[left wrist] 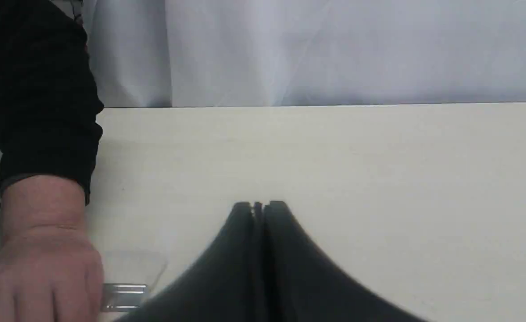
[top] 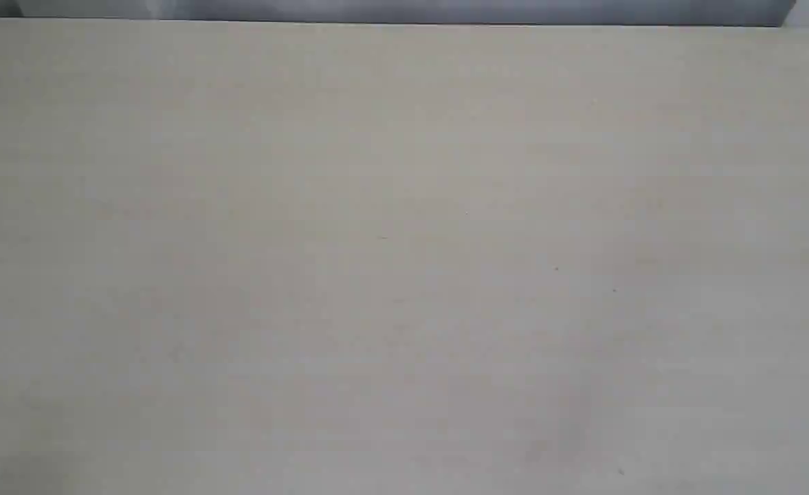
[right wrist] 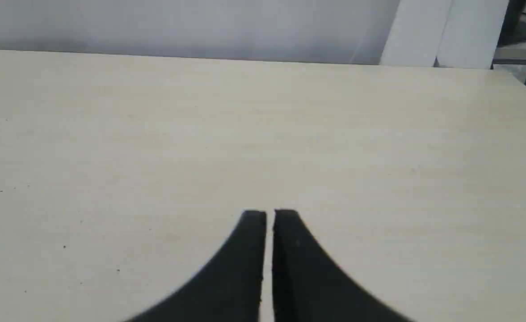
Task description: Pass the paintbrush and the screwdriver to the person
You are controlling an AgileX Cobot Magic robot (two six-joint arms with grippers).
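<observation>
A pale beige table (top: 404, 247) with a faint wood grain filled the exterior view, matte and smooth. A whitish curtain (left wrist: 334, 49) hung in soft folds behind its far edge.

In the left wrist view the left gripper (left wrist: 258, 206) hovered well above the table. Its two black, curved fingers were pressed flat together with nothing between them. Beside it the person's hand (left wrist: 35, 273) rested knuckles-up on the surface, the wrist coming out of a dark sleeve (left wrist: 39, 89).

The paintbrush (left wrist: 131, 282) lay on the table against that hand. Its shiny silver ferrule (left wrist: 124, 296) stuck out from beside the fingers, and the pale, almost translucent bristles (left wrist: 135, 267) fanned out past it. The handle was hidden under the hand, so the grip could not be judged.

The right gripper (right wrist: 269, 213) hung over bare tabletop. Its matte black fingers were drawn nearly together, with only a thin slit between them, and held nothing.
</observation>
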